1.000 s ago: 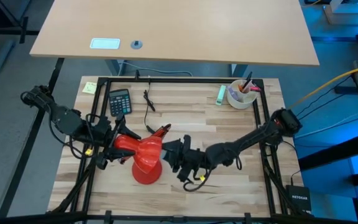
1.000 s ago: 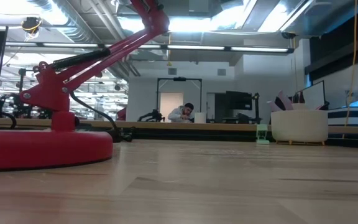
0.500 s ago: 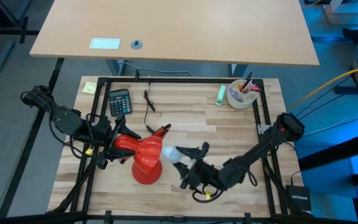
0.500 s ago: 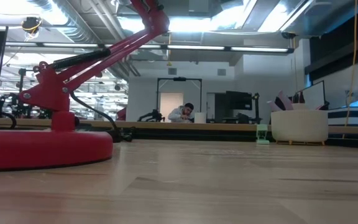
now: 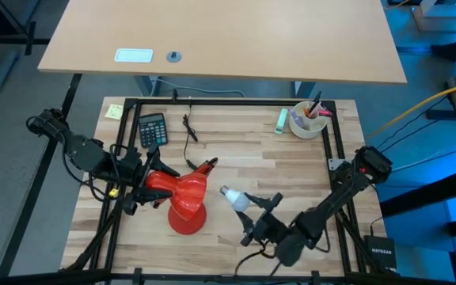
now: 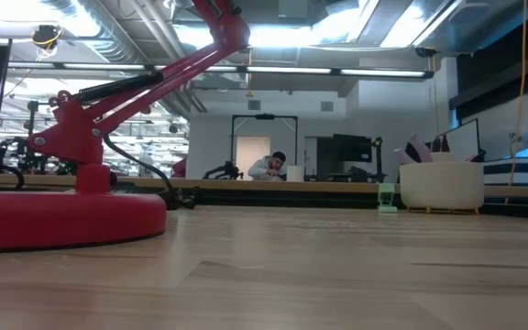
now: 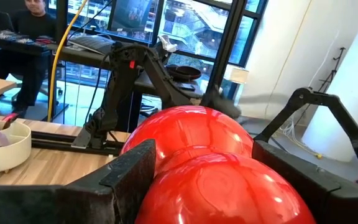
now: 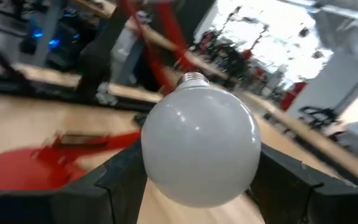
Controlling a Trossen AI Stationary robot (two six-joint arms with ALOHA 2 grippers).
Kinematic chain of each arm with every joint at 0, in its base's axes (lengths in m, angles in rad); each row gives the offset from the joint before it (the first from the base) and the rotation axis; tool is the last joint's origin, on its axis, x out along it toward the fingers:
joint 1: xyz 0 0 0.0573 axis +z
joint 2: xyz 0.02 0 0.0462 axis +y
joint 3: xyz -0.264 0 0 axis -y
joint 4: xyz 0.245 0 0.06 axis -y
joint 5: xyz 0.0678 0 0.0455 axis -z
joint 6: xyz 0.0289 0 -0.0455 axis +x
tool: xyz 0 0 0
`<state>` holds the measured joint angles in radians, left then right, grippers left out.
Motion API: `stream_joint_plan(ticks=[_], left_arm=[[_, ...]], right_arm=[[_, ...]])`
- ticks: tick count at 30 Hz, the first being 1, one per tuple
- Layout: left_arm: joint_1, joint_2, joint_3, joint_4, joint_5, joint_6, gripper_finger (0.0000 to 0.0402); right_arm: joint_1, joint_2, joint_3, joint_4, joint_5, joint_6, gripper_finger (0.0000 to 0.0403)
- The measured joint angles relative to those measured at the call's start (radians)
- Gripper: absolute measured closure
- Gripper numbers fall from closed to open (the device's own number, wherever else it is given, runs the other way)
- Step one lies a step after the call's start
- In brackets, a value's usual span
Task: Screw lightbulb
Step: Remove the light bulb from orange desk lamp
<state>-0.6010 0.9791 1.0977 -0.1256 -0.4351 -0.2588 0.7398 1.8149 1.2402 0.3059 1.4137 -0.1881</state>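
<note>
The red desk lamp stands on its round base (image 5: pixel 187 223), near the table's front left; the base also shows in the low view (image 6: pixel 62 220). Its shade (image 5: pixel 182 188) hangs over the base, opening toward the right. My left gripper (image 5: pixel 147 187) is part open around the shade's back. My right gripper (image 5: pixel 252 212) is shut on the white lightbulb (image 5: pixel 236 199), a short way right of the shade. The bulb's silvery screw base (image 5: pixel 223 191) points at the shade. Neither bulb nor grippers show in the low view. My left gripper has the shade's rounded red back (image 7: pixel 210 186) between its two fingers (image 7: pixel 132 171), coming level from the table's left. The shade stays on the lamp's arm above the base. My right gripper pinches the bulb's round glass (image 8: pixel 197 149) between its two fingers (image 8: pixel 120 177), from the table's right and near side. The screw base (image 8: pixel 194 78) points away from the gripper, free.
A calculator (image 5: pixel 152 128) and a dark cable (image 5: pixel 188 127) lie at the far left. A white cup with pens (image 5: pixel 307 120) and a green item (image 5: pixel 280 119) stand at the far right. A yellow note (image 5: pixel 114 112) lies at the far left corner. A person sits far behind (image 6: pixel 269 166).
My right gripper has drawn back from the lamp shade toward the table's right and near edges, carrying the bulb. The bulb, hidden at the shade's mouth a second ago, now shows clear of it. The left gripper and the lamp have kept still.
</note>
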Motion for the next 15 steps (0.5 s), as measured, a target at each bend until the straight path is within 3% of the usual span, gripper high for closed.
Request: stream_joint_plan(ticks=[3,9,15], left_arm=[[0.0,0.0,0.0,0.0,0.0,-0.002,0.0149],[0.0,0.0,0.0,-0.003,0.0,-0.015,0.0149],[0.0,-0.001,0.0,-0.018,-0.001,-0.018,0.0149]], right_arm=[[-0.032,0.0,-0.027,-0.203,-0.112,0.273,0.0155],[-0.154,0.0,-0.112,-0.542,-0.519,0.797,0.0155],[-0.213,0.0,-0.253,-0.538,-0.59,0.972,0.0155]])
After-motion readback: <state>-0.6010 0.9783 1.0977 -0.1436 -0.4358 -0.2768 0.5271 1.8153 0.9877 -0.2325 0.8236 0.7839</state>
